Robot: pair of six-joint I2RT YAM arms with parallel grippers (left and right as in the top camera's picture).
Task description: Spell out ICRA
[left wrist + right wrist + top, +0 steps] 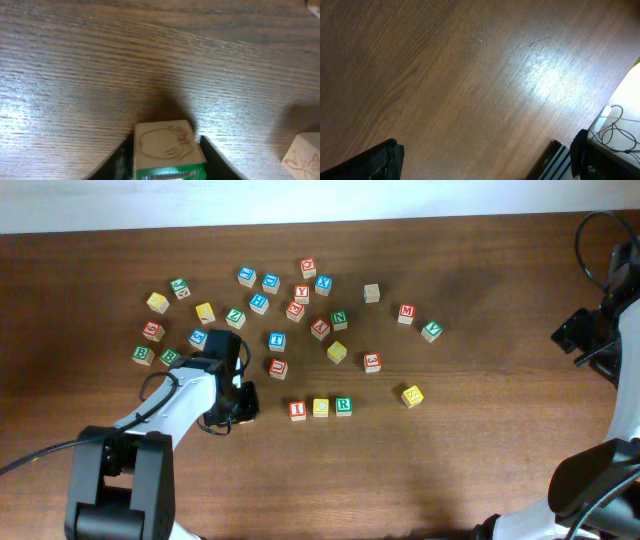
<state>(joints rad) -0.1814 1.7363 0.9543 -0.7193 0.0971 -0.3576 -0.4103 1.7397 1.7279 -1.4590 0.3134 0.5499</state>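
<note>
Dark wood-grain counter [480,470], pale strip [300,200] along 12 o'clock; letter cubes [277,340] scattered 9 to 2. The left fingers [217,162] clamp a green-edged cube [167,147]; right fingers [380,160] spread wide.

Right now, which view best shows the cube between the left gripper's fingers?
Left wrist: the cube sits between the fingers, engraved face and green edge clear. Overhead, the left gripper hides it. Right wrist shows no cube.
</note>
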